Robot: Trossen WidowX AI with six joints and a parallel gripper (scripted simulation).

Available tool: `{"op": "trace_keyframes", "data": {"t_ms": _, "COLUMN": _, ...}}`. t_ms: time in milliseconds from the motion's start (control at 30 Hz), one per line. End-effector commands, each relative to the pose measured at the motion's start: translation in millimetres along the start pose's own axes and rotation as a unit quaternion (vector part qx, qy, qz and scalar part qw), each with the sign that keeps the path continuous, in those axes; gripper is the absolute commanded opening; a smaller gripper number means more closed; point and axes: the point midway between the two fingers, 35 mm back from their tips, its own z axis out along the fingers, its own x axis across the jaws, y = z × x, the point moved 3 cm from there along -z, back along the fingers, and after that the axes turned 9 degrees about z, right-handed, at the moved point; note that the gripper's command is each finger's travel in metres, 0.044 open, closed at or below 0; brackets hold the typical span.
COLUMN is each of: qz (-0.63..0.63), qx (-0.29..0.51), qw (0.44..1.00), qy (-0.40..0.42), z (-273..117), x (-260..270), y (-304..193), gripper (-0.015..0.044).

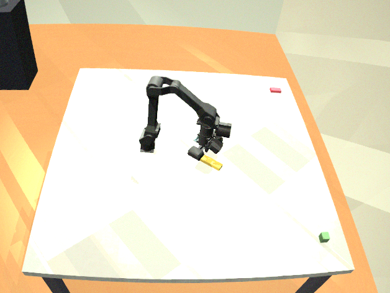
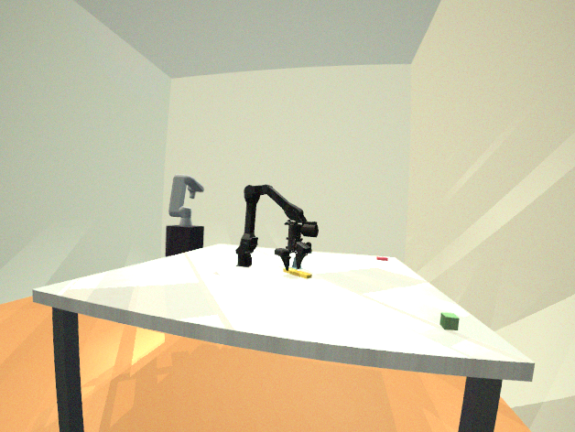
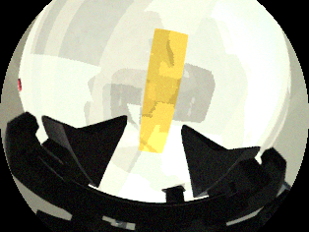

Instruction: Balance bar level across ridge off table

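The yellow bar (image 1: 212, 162) (image 2: 299, 274) (image 3: 163, 90) lies flat on the table, off the ridge. My gripper (image 1: 205, 151) (image 2: 292, 269) (image 3: 154, 124) is open and points down, low over the bar. In the wrist view the bar's near part runs between the two fingertips, with space on both sides, and its far part reaches ahead of them. The small blue-grey ridge (image 1: 196, 138) (image 2: 294, 263) stands behind the gripper and is mostly hidden by it in the top and exterior views. It does not show in the wrist view.
A red block (image 1: 275, 90) (image 2: 382, 258) (image 3: 20, 86) lies near the table's far right corner. A green cube (image 1: 324, 237) (image 2: 449, 321) sits near the front right corner. A grey robot arm (image 2: 177, 195) stands on a dark pedestal (image 1: 15, 47) (image 2: 185, 240) beyond the table.
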Motion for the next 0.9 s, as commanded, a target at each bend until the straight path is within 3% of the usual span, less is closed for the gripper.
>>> {"op": "trace_keyframes", "data": {"t_ms": 0, "qz": -0.002, "qx": 0.000, "qw": 1.000, "qy": -0.002, "z": 6.2, "x": -0.8, "y": -0.3, "gripper": 0.0315}}
{"op": "trace_keyframes", "data": {"t_ms": 500, "qz": -0.002, "qx": 0.000, "qw": 1.000, "qy": -0.002, "z": 10.3, "x": -0.9, "y": -0.5, "gripper": 0.0315}}
{"op": "trace_keyframes", "data": {"t_ms": 700, "qz": 0.000, "qx": 0.001, "qw": 1.000, "qy": -0.001, "z": 10.0, "x": -0.6, "y": -0.9, "gripper": 0.0157}}
{"op": "trace_keyframes", "data": {"t_ms": 867, "qz": 0.000, "qx": 0.001, "qw": 1.000, "qy": -0.001, "z": 10.0, "x": -0.6, "y": -0.9, "gripper": 0.0124}}
